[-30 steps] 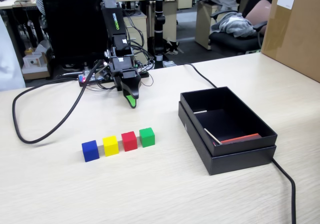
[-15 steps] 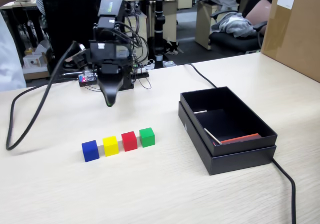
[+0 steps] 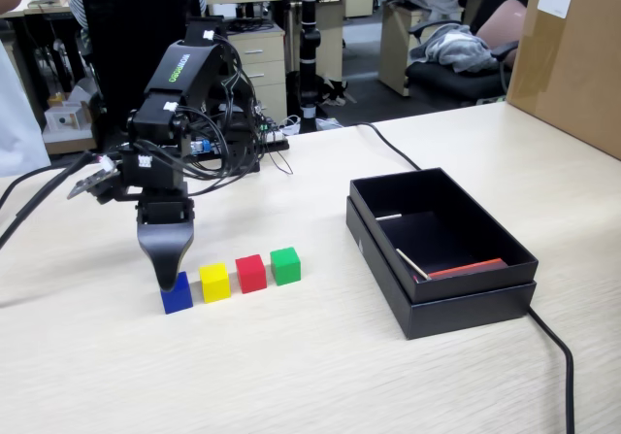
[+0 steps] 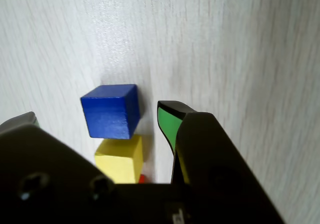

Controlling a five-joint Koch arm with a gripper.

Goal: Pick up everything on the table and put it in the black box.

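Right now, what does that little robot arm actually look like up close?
The arm is built of boxy matte black segments, with small green lettering on its upper link and thin black wires looping around its joints. Its gripper tapers to dark, pointed fingers; the wrist view shows a bright green pad on one finger.

beige table (image 3: 291, 376): four cubes (image 3: 231, 280), black box (image 3: 439, 250).

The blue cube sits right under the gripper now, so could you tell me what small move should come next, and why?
Probably lower a little further, then close. In the wrist view the blue cube lies between the open jaws of the gripper, and it is not yet clamped. The fixed view shows the tips just reaching its top, at the end of the row beside the yellow cube.
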